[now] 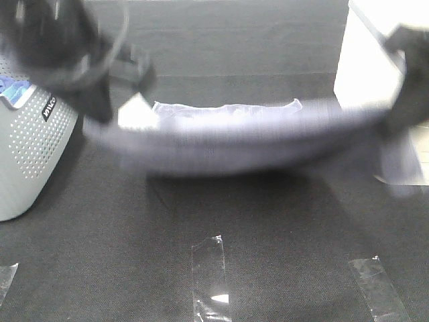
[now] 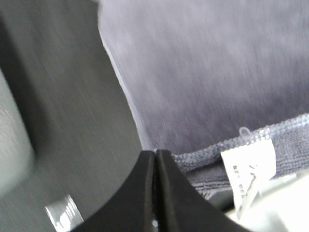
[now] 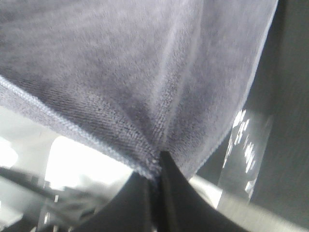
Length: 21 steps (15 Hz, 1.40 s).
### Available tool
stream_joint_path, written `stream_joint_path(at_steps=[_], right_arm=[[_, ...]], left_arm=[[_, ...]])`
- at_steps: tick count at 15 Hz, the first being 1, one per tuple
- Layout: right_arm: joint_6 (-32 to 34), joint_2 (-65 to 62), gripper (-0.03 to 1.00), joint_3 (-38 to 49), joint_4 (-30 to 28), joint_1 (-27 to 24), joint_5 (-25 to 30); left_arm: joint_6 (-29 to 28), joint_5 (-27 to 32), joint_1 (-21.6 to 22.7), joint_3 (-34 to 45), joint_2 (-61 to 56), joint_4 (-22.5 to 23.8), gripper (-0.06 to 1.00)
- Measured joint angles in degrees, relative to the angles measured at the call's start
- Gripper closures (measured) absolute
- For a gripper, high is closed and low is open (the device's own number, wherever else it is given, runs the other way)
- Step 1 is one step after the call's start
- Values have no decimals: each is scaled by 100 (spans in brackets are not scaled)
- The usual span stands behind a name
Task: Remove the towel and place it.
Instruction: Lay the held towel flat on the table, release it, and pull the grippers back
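The grey-lavender towel (image 1: 234, 137) hangs stretched between my two grippers above the dark table, sagging in the middle and blurred. My left gripper (image 1: 100, 111) is shut on its left end, beside the grey basket (image 1: 30, 144). My right gripper (image 1: 395, 114) is shut on its right end. In the left wrist view the shut fingers (image 2: 157, 166) pinch the hemmed edge of the towel (image 2: 207, 82), next to a white label (image 2: 251, 162). In the right wrist view the shut fingers (image 3: 155, 169) pinch a corner of the towel (image 3: 125, 72).
The perforated grey basket stands at the left edge with a bright blue cloth (image 1: 15, 88) in it. A white box (image 1: 365, 60) stands at the back right. Clear tape strips (image 1: 213, 278) (image 1: 379, 288) lie on the front of the table.
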Motion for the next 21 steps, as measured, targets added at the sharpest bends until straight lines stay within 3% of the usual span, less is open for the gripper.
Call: stream_joint_path(at_steps=[3,7,12,15,18,20,21], right_arm=[[0,-659,97,1071,246,0,-6],[6,-1318,97,1868,418,0,74],[17,-1753,97,2704,733,0,138],[23,-1759,97,3065,911,0,138],[34,-1759,95,3071,900,0,138],[52,-1759,82,3077,607,-11,109],[29,-1759,70,3077,539,-23,97]], left_arm=[[-625,-160,-584,1037,-321,-235,94],[-1192,-476,-1536,2137,-361,-922,94],[-1862,-756,-2412,2796,-378,-1329,94],[-1948,-963,-2424,3168,-390,-1656,94],[-1960,-1123,-2424,3306,-413,-1673,94],[-1971,-607,-2424,3409,-413,-1450,92],[-1982,-281,-2424,3461,-413,-1329,84]])
